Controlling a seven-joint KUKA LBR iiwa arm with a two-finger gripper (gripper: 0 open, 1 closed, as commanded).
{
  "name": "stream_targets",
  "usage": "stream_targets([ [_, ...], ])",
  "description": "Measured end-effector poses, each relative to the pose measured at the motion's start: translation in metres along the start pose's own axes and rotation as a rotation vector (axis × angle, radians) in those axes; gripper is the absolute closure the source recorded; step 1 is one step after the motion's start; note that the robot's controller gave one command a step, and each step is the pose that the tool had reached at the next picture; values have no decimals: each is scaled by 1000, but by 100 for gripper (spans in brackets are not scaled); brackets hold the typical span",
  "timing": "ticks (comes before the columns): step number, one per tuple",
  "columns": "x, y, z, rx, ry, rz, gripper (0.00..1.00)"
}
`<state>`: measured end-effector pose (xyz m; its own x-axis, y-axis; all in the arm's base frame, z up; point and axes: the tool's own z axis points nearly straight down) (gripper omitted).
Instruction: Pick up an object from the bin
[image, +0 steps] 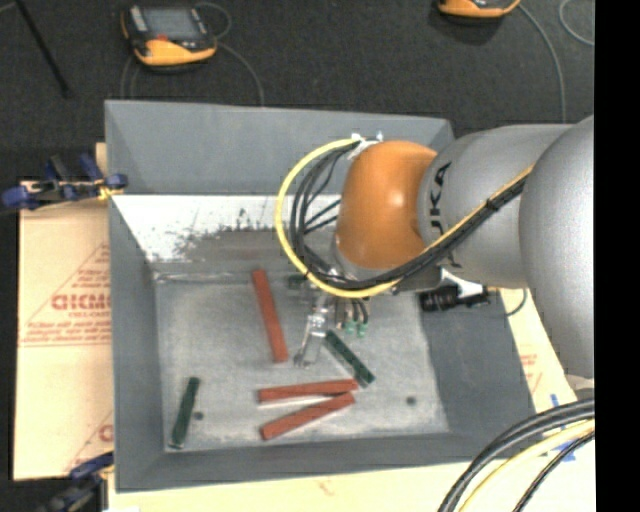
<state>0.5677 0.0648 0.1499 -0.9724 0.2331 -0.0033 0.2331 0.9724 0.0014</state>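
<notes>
I see five sticks in the grey bin (130, 330). At lower left a dark green stick (185, 410) lies nearly upright. Next, a lone red stick (268, 315) slants from top left to bottom right. Below it, a red pair (305, 403) lies almost level, side by side. The gripper (318, 338) hangs over the upper-left end of a second green stick (352, 362) at mid-floor. This stick's long axis runs down to the right and ends just beside the pair. I cannot tell whether the gripper is open or closed.

We see a grey metal bin (132, 330), its pale back wall flecked with dark speckles. In it lie 3 red-brown flat sticks (269, 315) (307, 391) (306, 415) and 2 dark green flat sticks (183, 411) (350, 360). The rounded wrist cover (385, 205) is glossy orange, the arm shell (530, 210) is silver-grey, and the looped cables (290, 200) are yellow and black.
</notes>
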Motion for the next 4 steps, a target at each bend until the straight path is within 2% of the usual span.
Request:
stream_targets([
  [1,38,-21,41,0,-4,-74,0],
  [2,42,-46,76,-2,1,5,100],
  [3,42,-46,76,-2,1,6,0],
  [4,42,-46,76,-2,1,7,100],
])
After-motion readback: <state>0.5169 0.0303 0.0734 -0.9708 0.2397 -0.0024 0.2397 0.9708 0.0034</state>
